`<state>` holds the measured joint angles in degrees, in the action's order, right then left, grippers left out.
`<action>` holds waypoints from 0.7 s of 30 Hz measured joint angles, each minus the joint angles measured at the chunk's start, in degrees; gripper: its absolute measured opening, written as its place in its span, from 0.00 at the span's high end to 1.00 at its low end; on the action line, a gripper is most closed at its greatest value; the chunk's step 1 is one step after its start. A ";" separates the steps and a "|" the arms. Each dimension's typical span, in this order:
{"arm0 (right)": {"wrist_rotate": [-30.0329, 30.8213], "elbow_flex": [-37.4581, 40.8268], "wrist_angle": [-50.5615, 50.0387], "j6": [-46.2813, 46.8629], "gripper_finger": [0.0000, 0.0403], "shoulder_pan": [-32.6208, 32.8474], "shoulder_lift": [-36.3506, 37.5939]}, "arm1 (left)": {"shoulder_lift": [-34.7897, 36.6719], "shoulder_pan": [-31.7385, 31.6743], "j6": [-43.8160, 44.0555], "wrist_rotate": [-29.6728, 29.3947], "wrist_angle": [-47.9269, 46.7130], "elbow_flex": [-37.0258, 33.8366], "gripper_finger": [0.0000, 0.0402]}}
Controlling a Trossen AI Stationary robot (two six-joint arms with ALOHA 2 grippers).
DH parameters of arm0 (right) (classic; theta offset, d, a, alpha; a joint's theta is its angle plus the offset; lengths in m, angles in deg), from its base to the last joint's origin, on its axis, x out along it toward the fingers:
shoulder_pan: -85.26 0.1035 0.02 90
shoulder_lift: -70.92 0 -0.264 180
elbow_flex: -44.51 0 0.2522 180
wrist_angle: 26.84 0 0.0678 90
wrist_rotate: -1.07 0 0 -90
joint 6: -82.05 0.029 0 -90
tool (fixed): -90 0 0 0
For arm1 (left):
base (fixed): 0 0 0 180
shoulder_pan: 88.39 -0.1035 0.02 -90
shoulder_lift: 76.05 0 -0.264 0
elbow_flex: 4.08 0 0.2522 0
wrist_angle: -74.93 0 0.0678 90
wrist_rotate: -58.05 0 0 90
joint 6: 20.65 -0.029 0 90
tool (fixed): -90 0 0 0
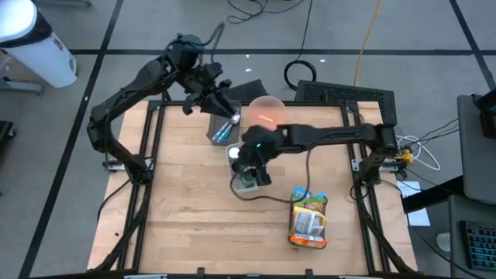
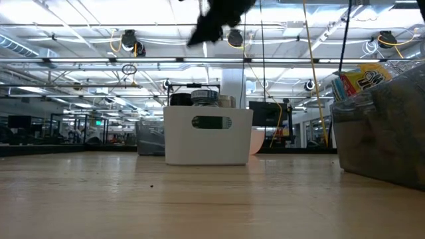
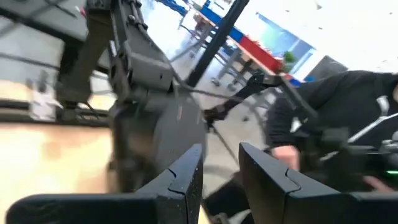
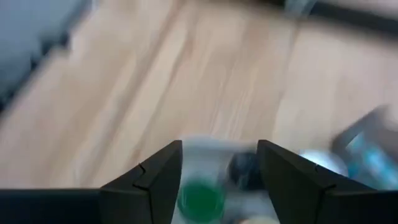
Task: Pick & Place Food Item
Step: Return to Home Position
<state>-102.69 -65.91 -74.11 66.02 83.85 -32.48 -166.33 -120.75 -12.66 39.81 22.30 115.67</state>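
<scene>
A yellow cable point(image 1: 367, 36) crosses the floor; a black cable point(image 1: 286, 74) coils nearby.

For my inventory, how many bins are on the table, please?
3: white bin mid-table, grey bin behind it to the left, transparent bin of packs on the right side.

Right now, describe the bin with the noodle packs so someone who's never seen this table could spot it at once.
On the wooden table, look away from the middle, where the white bin stands, toward the right arm's side. There a dark see-through bin sits alone. Unlike the solid white one, its walls are smoky and clear, with bright orange and yellow packs sticking up.
</scene>
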 joint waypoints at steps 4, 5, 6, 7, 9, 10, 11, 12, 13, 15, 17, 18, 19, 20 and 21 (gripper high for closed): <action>-0.04 -0.05 4.39 4.50 0.55 -0.49 5.50 | 3.45 -1.30 -4.62 -6.23 -3.05 0.00 0.73; -0.05 -0.04 5.49 5.73 0.57 -0.81 6.79 | 4.61 -1.95 -5.88 -8.63 -4.40 0.00 0.73; -0.05 -0.07 6.81 6.98 0.59 -1.18 8.09 | 5.85 -2.54 -6.91 -10.89 -5.72 0.00 0.73; 0.02 -0.07 7.17 8.05 0.62 -1.67 9.53 | 7.10 -3.00 -7.83 -12.80 -6.64 -0.01 0.73; 0.03 -0.04 7.31 9.97 0.68 -2.86 12.32 | 9.96 -3.88 -9.63 -15.39 -8.70 -0.02 0.73; 0.07 -0.04 7.74 10.83 0.71 -3.55 13.68 | 11.58 -4.37 -10.39 -16.20 -9.40 -0.28 0.73; 0.09 -0.04 7.66 11.46 0.75 -4.32 15.00 | 13.31 -4.86 -11.02 -16.83 -9.47 -0.82 0.73; 0.21 -0.04 7.53 12.14 0.79 -5.01 16.20 | 15.12 -5.15 -11.46 -17.85 -9.41 -1.59 0.73; 0.38 -0.04 7.55 12.69 0.82 -5.79 17.36 | 17.02 -5.40 -11.81 -18.81 -9.06 -2.69 0.73; 0.57 0.58 8.23 13.82 0.90 -7.37 19.70 | 21.10 -5.82 -11.87 -21.53 -6.84 -6.26 0.73; 2.10 2.71 10.01 15.01 0.97 -8.52 22.65 | 25.40 -6.16 -10.41 -24.61 -3.76 -11.74 0.73; 3.24 4.33 11.08 15.34 0.98 -8.97 24.33 | 27.65 -6.30 -9.00 -26.09 -1.31 -15.07 0.73; 4.50 6.27 12.63 15.92 0.99 -9.25 26.15 | 29.83 -6.31 -7.26 -27.36 1.34 -18.63 0.73; 5.92 8.53 14.74 16.69 0.98 -9.40 28.04 | 31.79 -6.29 -5.28 -28.25 4.74 -22.43 0.73; 7.04 11.00 17.04 17.42 0.98 -9.51 29.95 | 33.69 -6.31 -3.08 -29.09 8.46 -25.98 0.73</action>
<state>-95.65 -54.91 -57.07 83.43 74.34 -2.53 -132.65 -127.07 -15.74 10.72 30.76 89.70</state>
